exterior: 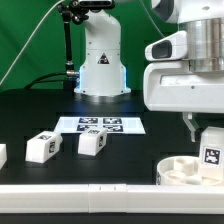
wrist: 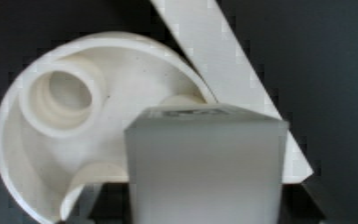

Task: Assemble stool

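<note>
The gripper [exterior: 198, 133] is clenched on one upright leg [exterior: 210, 152] right over the rim of the single seat [exterior: 180, 170] at the exterior view's right, while a second leg [exterior: 93, 142] and a third leg [exterior: 42, 147] lie well apart from it, toward that view's left

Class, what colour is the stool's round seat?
White; the seat shows best in the wrist view.

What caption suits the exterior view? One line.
Tool holds a tagged white plastic block leg by the round white plastic disc seat; two loose legs lie nearby.
</note>
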`<state>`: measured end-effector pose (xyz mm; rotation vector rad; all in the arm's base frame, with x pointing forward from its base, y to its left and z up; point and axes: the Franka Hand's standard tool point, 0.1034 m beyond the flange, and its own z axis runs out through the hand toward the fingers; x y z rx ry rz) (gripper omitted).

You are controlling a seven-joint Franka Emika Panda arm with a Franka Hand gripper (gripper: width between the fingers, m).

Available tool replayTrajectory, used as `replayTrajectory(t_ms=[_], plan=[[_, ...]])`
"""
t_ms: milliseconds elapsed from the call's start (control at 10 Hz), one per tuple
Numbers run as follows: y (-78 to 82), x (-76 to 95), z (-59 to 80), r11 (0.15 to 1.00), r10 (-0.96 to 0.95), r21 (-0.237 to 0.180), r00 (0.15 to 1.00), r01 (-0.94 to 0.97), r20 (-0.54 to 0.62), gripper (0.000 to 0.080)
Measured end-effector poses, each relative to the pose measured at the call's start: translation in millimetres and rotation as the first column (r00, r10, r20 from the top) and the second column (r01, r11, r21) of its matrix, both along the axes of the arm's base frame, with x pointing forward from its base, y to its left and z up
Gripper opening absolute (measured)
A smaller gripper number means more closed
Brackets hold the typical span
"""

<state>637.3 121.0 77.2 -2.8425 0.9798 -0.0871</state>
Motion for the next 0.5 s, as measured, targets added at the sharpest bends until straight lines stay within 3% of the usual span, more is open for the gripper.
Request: replayTrajectory(t_ms=[200,500], plan=[[0.2,-0.1,0.0,0.996,-0.086,0.014,0.996,0.086,-0.011,0.0338],[-0.1,0.5,0.6,0.917,-0.387,0.081,0.920,0.391,-0.062,0.0340]])
